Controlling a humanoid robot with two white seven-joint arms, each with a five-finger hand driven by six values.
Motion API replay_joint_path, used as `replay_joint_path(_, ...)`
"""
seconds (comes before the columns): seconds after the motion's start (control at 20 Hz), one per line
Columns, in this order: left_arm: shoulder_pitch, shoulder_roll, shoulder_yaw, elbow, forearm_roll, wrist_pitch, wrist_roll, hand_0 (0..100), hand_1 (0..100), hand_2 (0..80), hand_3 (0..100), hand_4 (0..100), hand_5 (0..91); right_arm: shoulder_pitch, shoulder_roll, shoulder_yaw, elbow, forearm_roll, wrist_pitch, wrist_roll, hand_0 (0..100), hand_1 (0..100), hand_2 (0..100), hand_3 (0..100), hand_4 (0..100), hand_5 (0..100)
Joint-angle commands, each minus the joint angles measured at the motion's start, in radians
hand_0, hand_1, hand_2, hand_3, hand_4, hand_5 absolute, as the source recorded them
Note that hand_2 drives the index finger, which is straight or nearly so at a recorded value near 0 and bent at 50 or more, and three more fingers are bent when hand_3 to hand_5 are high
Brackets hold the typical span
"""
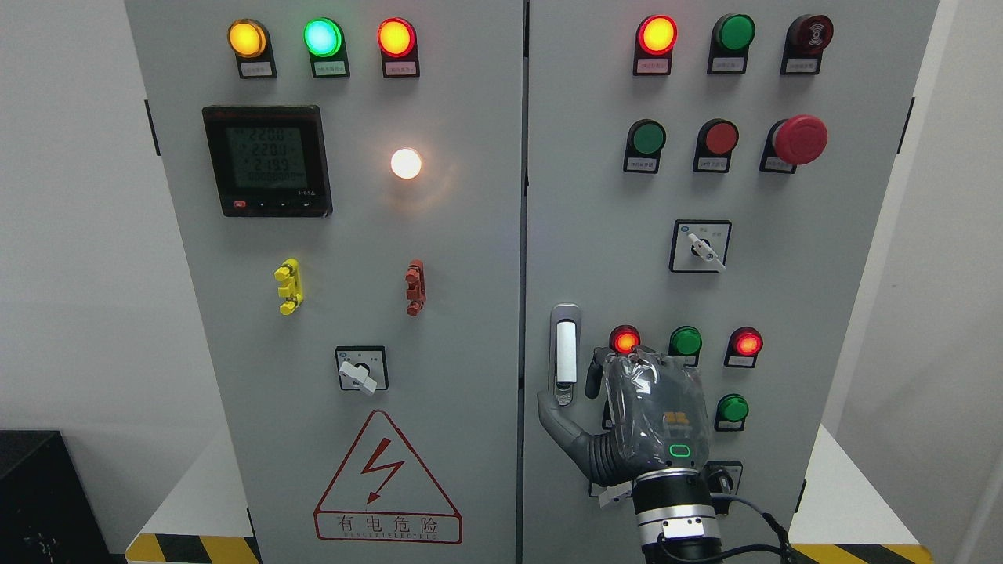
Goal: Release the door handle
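Right hand (627, 415) up against the right door (783, 282) of the cabinet, arm entering at the bottom edge, right of the middle. Back of the hand toward the camera, wrapped in clear film. Thumb (558, 423) stretched out to the left, its tip just below the handle (565, 354) and touching or nearly touching the base of the handle plate; cannot tell which. Fingers pointing up and slightly curled beside the handle, not wrapped around the white lever. Grasping nothing, as far as visible: hand loosely open.

Handle near the left edge of the right door, low on the panel, upright and lying flush in its plate. Door apparently shut, its edge in line with the left door (329, 313) along the middle seam.

Judged from this: release not yet done, handle still flush in its plate. Left to do: bringing the thumb onto the base of the handle plate to work the handle, taking care not to brush the red lamp (624, 339) and green button (685, 341) just above the knuckles.

Left hand not in view.
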State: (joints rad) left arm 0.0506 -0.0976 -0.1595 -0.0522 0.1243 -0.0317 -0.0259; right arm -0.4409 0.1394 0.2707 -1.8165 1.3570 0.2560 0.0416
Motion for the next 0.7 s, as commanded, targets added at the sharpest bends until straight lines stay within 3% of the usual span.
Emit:
replay_joint_path(0.0, 0.0, 0.001, 0.0, 0.0, 0.0, 0.004, 0.0, 0, 0, 4.4, 11, 0, 0.0, -0.013, 0.0, -0.019, 0.028, -0.003, 0.0, 0.0, 17, 37, 70, 98, 76, 68)
replay_joint_path(0.65, 0.0, -0.001, 0.0, 0.0, 0.0, 0.003, 0.0, 0, 0, 4.4, 11, 0, 0.0, -0.018, 0.0, -0.018, 0.028, -0.006, 0.0, 0.0, 17, 37, 70, 97, 76, 68)
